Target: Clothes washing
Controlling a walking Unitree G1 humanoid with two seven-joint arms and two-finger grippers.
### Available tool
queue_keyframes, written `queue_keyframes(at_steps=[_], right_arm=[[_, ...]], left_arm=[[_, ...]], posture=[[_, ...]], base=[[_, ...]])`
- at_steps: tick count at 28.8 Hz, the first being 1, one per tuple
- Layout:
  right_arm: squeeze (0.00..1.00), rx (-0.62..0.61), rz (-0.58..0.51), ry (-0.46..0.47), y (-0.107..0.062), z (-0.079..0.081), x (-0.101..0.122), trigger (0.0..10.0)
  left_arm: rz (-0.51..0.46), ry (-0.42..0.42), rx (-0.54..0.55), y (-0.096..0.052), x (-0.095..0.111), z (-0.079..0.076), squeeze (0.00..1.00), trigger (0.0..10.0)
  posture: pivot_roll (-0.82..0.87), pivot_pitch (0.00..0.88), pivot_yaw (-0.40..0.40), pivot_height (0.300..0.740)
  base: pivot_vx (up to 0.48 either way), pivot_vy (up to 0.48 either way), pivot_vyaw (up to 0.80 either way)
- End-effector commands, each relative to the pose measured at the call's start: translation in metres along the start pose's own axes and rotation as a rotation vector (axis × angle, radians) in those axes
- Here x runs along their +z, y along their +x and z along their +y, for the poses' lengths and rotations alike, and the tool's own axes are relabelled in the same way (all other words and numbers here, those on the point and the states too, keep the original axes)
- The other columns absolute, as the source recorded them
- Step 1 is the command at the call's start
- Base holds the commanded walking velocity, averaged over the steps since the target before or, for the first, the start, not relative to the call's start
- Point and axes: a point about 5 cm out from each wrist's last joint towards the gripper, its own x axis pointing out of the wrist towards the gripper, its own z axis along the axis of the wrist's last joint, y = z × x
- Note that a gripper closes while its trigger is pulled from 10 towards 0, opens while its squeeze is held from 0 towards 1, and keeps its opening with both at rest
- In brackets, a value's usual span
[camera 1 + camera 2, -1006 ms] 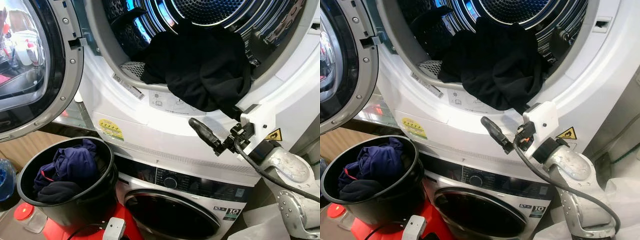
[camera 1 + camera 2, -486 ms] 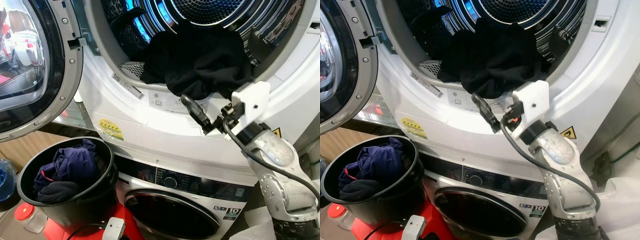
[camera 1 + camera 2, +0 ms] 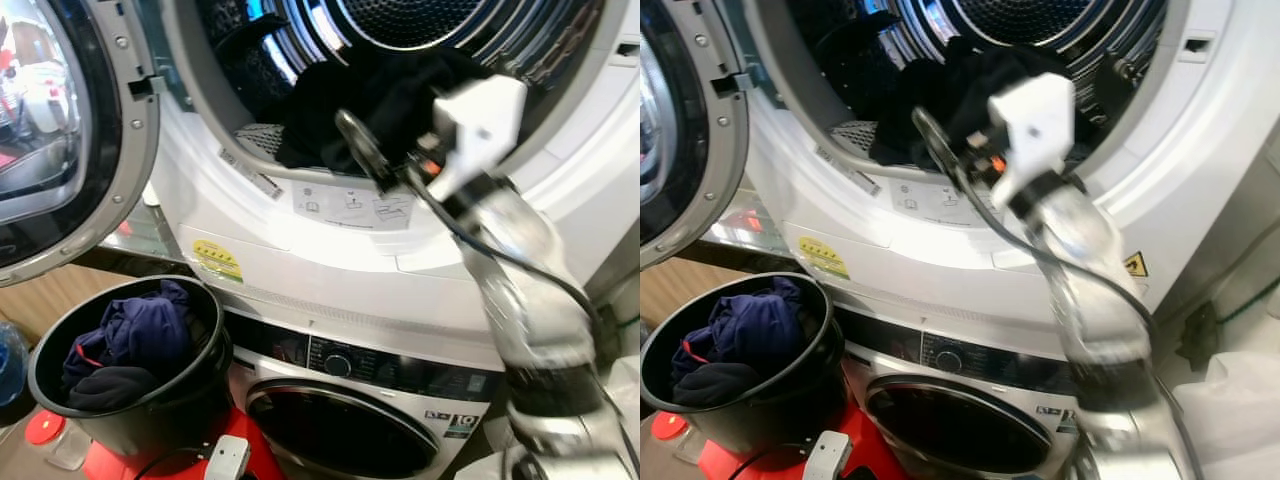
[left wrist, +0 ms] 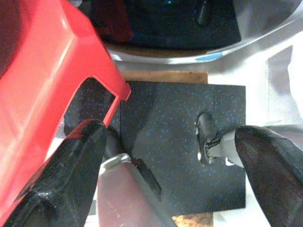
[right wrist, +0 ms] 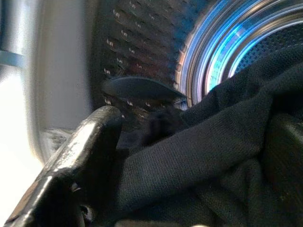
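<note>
At the perforated steel drum's (image 3: 420, 15) mouth, right hand (image 5: 180, 161) spread around crumpled black fabric (image 5: 208, 161).

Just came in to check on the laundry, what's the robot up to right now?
The robot is loading the upper drum. Its right end effector is at the drum's opening, against a black garment bunched at the front lip, open fingers to either side of the cloth. More dark clothes sit in the black bucket below. The left end effector hangs idle near the floor.
</note>
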Motion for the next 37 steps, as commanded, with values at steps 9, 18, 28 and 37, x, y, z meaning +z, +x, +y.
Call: queue_keyframes(at_steps=[9,18,28,37], right_arm=[[0.0,-0.156,0.071,-0.185,0.046,-0.025,0.01,10.0],[0.0,-0.439,0.115,-0.318,0.058,-0.062,0.05,10.0],[0.0,-0.197,0.181,-0.202,0.071,-0.013,0.026,10.0],[0.0,-0.037,0.311,-0.173,0.067,0.033,-0.018,10.0]], left_arm=[[0.017,0.011,0.024,-0.001,-0.003,0.004,0.0,10.0],[0.018,0.03,0.033,-0.002,-0.004,0.005,0.0,10.0],[0.013,0.021,0.041,-0.002,-0.006,0.005,0.0,10.0],[0.015,0.028,0.037,-0.002,-0.005,0.004,0.0,10.0]], posture=[[-0.11,0.011,0.069,0.74],[-0.05,0.0,0.037,0.74],[-0.05,0.0,0.036,0.74],[-0.04,0.0,0.036,0.74]], base=[[0.0,0.0,0.0],[0.0,0.0,0.0],[0.0,0.0,0.0],[0.0,0.0,0.0]])
